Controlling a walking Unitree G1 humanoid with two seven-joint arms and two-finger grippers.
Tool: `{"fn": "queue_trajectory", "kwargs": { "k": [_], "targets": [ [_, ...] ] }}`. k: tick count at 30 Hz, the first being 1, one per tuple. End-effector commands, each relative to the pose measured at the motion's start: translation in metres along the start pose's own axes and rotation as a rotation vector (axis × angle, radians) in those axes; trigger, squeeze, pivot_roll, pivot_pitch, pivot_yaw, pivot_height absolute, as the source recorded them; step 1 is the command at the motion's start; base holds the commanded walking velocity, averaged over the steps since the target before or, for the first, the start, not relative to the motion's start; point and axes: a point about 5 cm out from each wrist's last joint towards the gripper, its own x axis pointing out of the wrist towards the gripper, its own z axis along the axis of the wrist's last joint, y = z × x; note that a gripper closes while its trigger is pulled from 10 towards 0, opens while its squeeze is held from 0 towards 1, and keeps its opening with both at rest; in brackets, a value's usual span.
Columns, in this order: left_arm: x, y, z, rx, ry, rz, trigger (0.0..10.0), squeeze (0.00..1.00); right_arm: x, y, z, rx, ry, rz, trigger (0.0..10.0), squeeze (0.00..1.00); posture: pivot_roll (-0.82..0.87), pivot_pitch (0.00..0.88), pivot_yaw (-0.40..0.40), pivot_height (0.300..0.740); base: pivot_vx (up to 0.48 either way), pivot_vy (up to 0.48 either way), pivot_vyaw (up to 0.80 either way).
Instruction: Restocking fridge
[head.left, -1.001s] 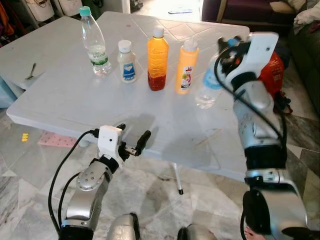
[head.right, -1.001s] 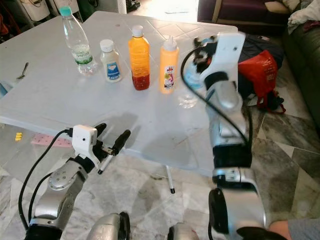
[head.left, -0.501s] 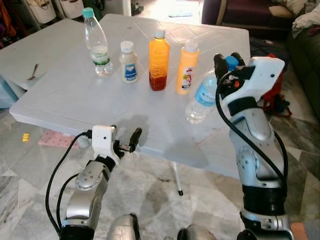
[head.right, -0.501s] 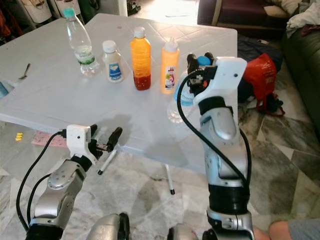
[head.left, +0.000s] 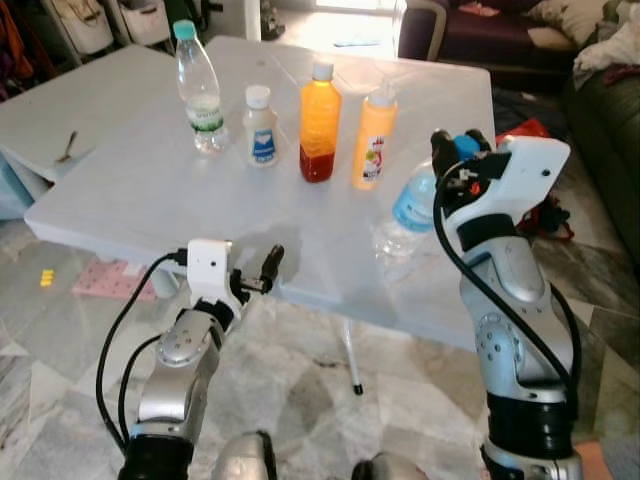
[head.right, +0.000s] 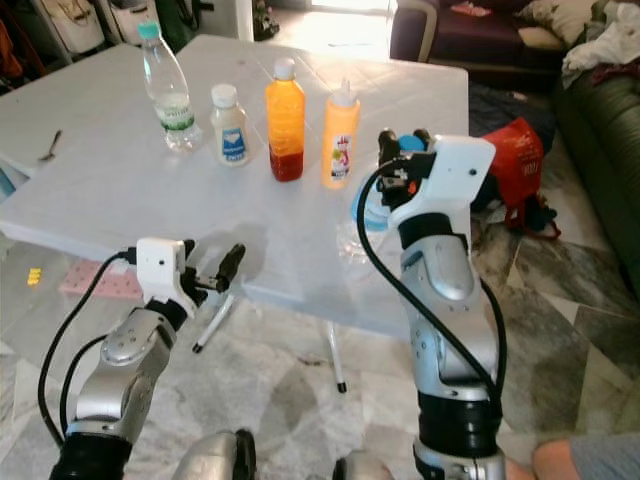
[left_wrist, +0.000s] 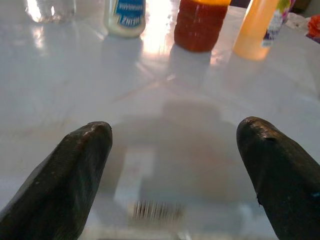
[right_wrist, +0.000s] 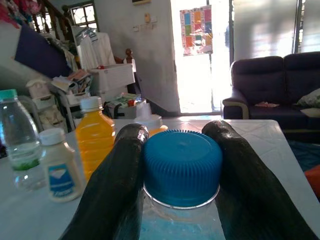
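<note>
- The right gripper (right_wrist: 181, 150) was closed on the neck of a blue-capped water bottle (head.left: 408, 205), fingers (right_wrist: 114, 170) either side of the cap, the bottle tilted at the table's (head.left: 130, 190) near-right edge, about 3 o'clock.
- The left gripper (head.left: 255, 275) hung wide open and empty at the near edge, around 7 o'clock.
- Left on the table near 12 o'clock: a clear bottle (head.left: 196, 90), small white bottle (head.left: 260, 125), orange juice bottle (head.left: 319, 122) and yellow squeeze bottle (head.left: 374, 134).
- By my judgement restocking had barely begun: one bottle in hand, four waiting.
</note>
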Motion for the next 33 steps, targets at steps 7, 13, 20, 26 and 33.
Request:
{"fn": "queue_trajectory", "kwargs": {
  "k": [7,13,20,26,33],
  "targets": [
    [-0.002,-0.002,-0.003,0.005,0.013,-0.005,10.0,0.0,-0.002,0.004,-0.003,0.016,0.028,0.014,10.0,0.0,-0.02,0.038,-0.003,0.74,-0.307,0.0,0.0],
    [-0.002,-0.001,-0.003,0.008,0.014,-0.002,10.0,0.0,-0.003,0.005,-0.005,0.022,0.04,0.011,10.0,0.0,-0.02,0.039,-0.005,0.74,-0.312,0.0,0.0],
    [-0.007,0.001,-0.011,0.012,0.036,0.0,10.0,0.0,-0.011,0.004,-0.029,0.065,0.112,-0.011,10.0,0.0,-0.01,0.033,-0.004,0.74,-0.3,0.0,0.0],
    [-0.012,0.007,-0.023,0.015,0.073,0.041,10.0,0.0,-0.028,0.009,-0.057,0.065,0.21,0.079,10.0,0.0,0.0,0.027,-0.021,0.74,0.0,0.0,0.27],
    [-0.01,0.011,-0.031,-0.001,0.094,0.05,10.0,0.0,-0.039,0.023,-0.072,0.012,0.243,0.222,10.0,0.0,0.0,0.0,-0.032,0.74,0.0,0.0,0.8]
  ]
}}
